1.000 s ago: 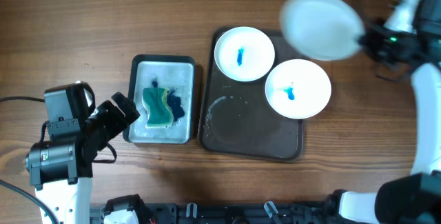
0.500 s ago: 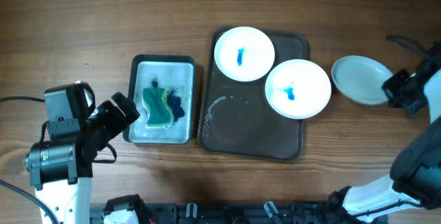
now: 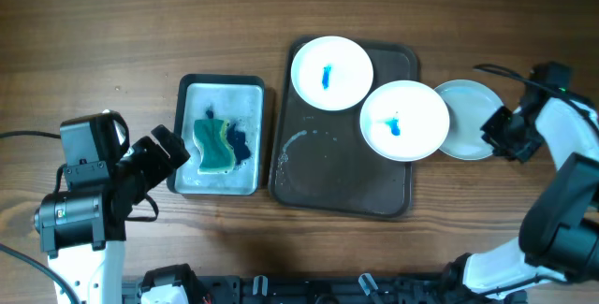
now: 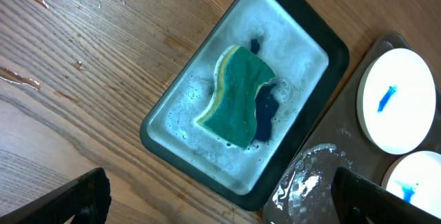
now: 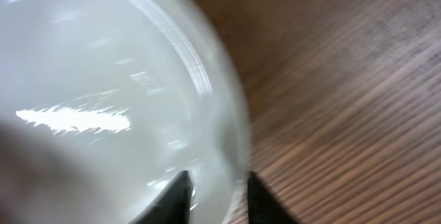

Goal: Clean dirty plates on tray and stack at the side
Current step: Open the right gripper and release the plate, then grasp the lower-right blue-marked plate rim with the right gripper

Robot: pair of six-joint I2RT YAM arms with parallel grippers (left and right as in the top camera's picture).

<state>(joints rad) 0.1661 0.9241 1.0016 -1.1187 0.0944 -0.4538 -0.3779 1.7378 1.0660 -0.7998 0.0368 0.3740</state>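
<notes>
I see the left gripper (image 3: 176,159) with jaws wide apart beside the grey tray (image 3: 221,84), which holds a sponge (image 3: 214,145). Smeared plates (image 3: 331,73) (image 3: 404,120) fill the brown tray (image 3: 346,187) at the back; its front is bare. The clean plate (image 3: 471,115) is on the table (image 3: 94,33) just right. The right gripper (image 3: 501,136) straddles its rim; can't tell if pinching.

Blue-smeared rear plate (image 3: 331,72) and front plate (image 3: 404,120) lie flat on the brown tray (image 3: 342,178); a clean plate (image 3: 471,117) rests on the bench (image 3: 140,23) alongside.
</notes>
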